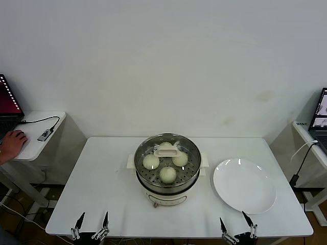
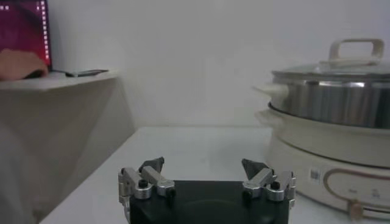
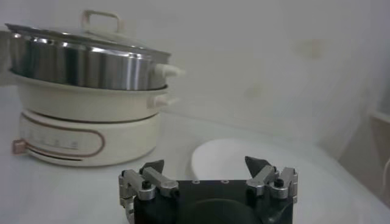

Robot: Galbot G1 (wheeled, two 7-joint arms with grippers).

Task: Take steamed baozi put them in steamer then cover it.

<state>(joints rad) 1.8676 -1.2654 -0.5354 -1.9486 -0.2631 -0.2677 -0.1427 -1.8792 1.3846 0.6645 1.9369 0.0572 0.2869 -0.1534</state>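
Table: white top against a plain wall.
Steamer: the steamer sits mid-table.
Cover: the cover is on the steamer.
Plate: white plate beside it, toward the right.
Baozi: steamed baozi inside under glass.
Grippers: left gripper and right gripper at the near edge, jaws wide, empty.

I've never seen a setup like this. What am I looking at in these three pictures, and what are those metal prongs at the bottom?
The prongs belong to a two-armed robot. One picture looks down from its head; the others come from cameras on its wrists. The left gripper and right gripper both wait open and empty at the near edge of the white table. In the middle stands a steamer holding baozi, with its glass cover on. To its right lies an empty white plate.
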